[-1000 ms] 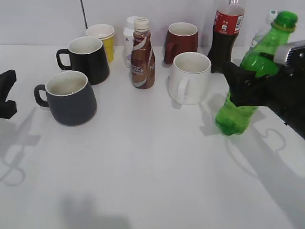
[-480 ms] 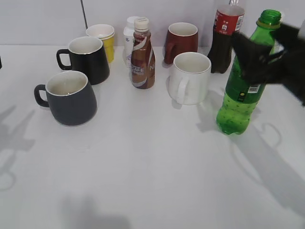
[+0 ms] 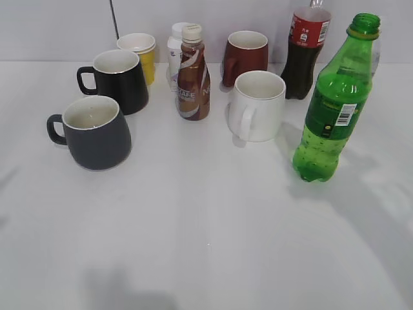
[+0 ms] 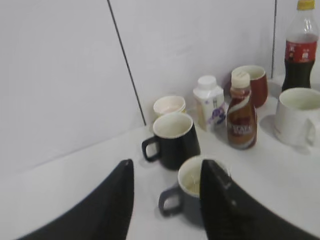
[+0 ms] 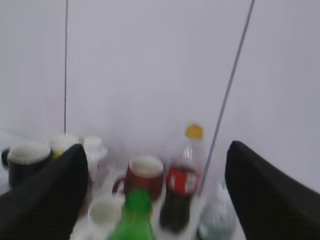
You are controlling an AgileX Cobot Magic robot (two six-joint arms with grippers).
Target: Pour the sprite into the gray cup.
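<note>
The sprite (image 3: 332,110), a tall green bottle with no cap, stands upright on the table at the right. Its top shows blurred at the bottom of the right wrist view (image 5: 136,215). The gray cup (image 3: 93,132) stands at the left with its handle to the left. It also shows in the left wrist view (image 4: 189,195), partly behind my right finger. My left gripper (image 4: 167,172) is open and empty, above and before the gray cup. My right gripper (image 5: 155,165) is wide open and empty, above the sprite. Neither gripper shows in the exterior view.
A black mug (image 3: 119,81), yellow cup (image 3: 139,55), white bottle (image 3: 175,51), brown coffee bottle (image 3: 193,74), dark red mug (image 3: 246,57), white mug (image 3: 257,105) and cola bottle (image 3: 306,51) stand at the back. A clear bottle is mostly hidden behind the sprite.
My right gripper let go of the sprite and pulled out of the exterior view; the bottle went from tilted to upright. My left gripper also left that view.
</note>
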